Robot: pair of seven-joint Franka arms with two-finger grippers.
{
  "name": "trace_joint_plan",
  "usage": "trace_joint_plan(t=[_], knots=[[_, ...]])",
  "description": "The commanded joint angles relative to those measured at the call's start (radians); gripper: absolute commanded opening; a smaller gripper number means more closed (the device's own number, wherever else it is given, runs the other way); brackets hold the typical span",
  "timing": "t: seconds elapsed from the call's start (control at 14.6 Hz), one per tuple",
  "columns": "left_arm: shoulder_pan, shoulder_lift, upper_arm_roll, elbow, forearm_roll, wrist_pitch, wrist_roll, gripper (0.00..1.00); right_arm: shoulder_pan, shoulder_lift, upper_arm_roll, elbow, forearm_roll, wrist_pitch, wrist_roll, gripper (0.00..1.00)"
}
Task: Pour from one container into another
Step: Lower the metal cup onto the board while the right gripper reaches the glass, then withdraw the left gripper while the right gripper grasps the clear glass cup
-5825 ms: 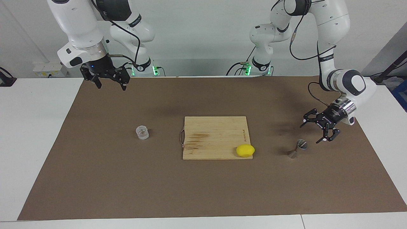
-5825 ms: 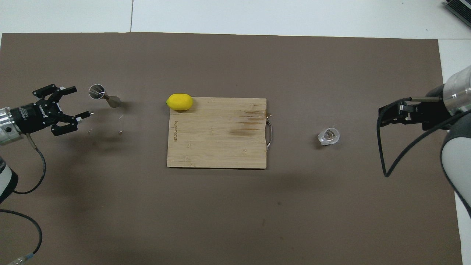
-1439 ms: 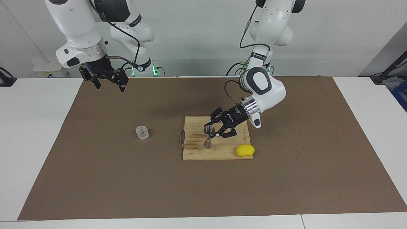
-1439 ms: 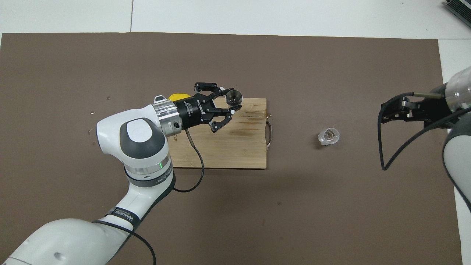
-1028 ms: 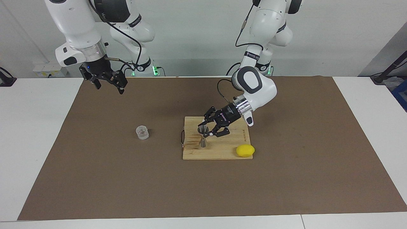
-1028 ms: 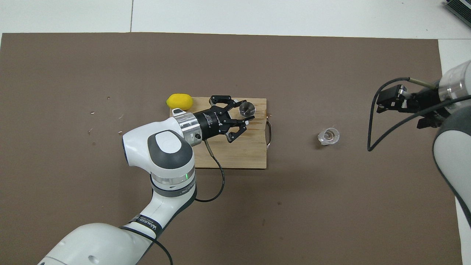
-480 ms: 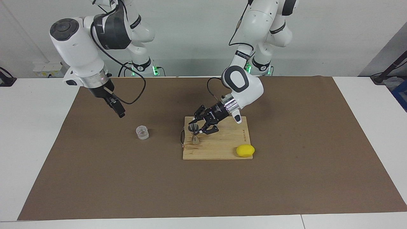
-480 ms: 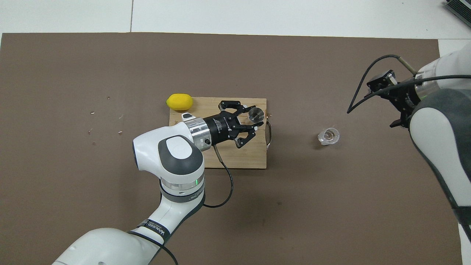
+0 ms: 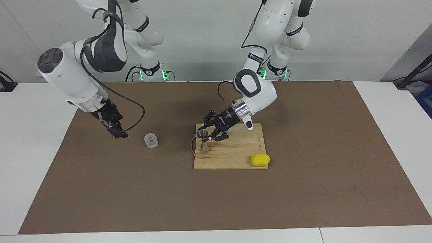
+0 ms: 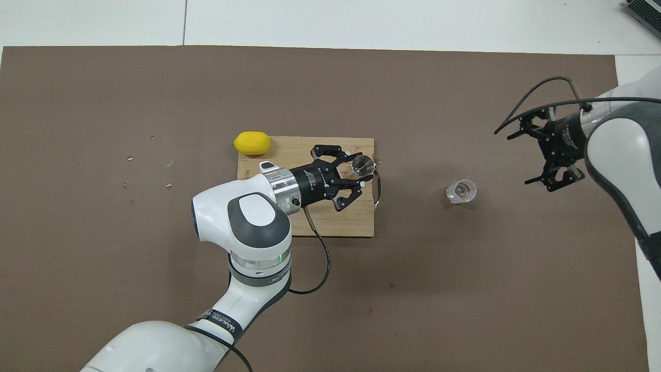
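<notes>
The steel jigger (image 9: 203, 140) (image 10: 363, 164) stands upright at the handle end of the cutting board (image 9: 233, 156) (image 10: 351, 222). My left gripper (image 9: 207, 137) (image 10: 357, 171) is shut on its upper cup. I cannot tell whether its base touches the wood. The clear squat cup (image 9: 151, 140) (image 10: 461, 191) sits on the brown mat, toward the right arm's end of the table from the board. My right gripper (image 9: 117, 131) (image 10: 520, 159) hangs open and well above the mat beside the cup, a short gap from it, holding nothing.
A yellow lemon-like lump (image 9: 260, 159) (image 10: 252, 143) lies at the board's corner farthest from the robots, toward the left arm's end. A metal handle (image 9: 192, 145) sticks out of the board toward the cup. A few crumbs (image 10: 129, 158) dot the mat.
My left gripper has carried the jigger along the board to its handle end, toward the cup. My right arm has swung down from near its base to just beside the cup.
</notes>
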Motion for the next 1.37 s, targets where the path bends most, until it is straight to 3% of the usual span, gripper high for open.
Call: trace_joint_plan(t=[0.0, 0.41, 0.48, 0.55, 0.62, 0.89, 1.16, 1.3], knots=[[-0.011, 0.009, 0.014, 0.005, -0.021, 0.017, -0.006, 0.0, -0.017, -0.022, 0.009, -0.102, 0.057, 0.071, 0.023, 1.0], [-0.013, 0.018, 0.016, 0.005, -0.019, 0.03, -0.004, 0.0, -0.079, -0.011, 0.009, -0.206, 0.191, 0.134, 0.017, 1.0], [-0.013, 0.018, 0.016, 0.005, -0.019, 0.03, -0.004, 0.22, -0.079, -0.013, 0.009, -0.223, 0.196, 0.147, 0.017, 1.0], [-0.013, 0.018, 0.016, 0.005, -0.019, 0.03, -0.004, 0.86, -0.079, -0.016, 0.009, -0.245, 0.21, 0.163, 0.017, 1.0], [-0.011, 0.018, 0.016, 0.005, -0.018, 0.03, -0.004, 1.0, -0.079, -0.016, 0.009, -0.262, 0.228, 0.18, 0.014, 1.0], [-0.004, -0.002, 0.011, 0.005, -0.013, 0.017, -0.009, 1.0, -0.086, 0.011, 0.009, -0.294, 0.27, 0.237, -0.052, 1.0], [-0.001, -0.089, 0.012, -0.019, -0.001, 0.0, -0.013, 1.0, -0.103, 0.07, 0.009, -0.294, 0.356, 0.232, -0.159, 1.0], [0.038, -0.117, 0.012, -0.025, 0.095, -0.043, -0.015, 1.0, -0.106, 0.1, 0.009, -0.291, 0.401, 0.232, -0.205, 1.0]])
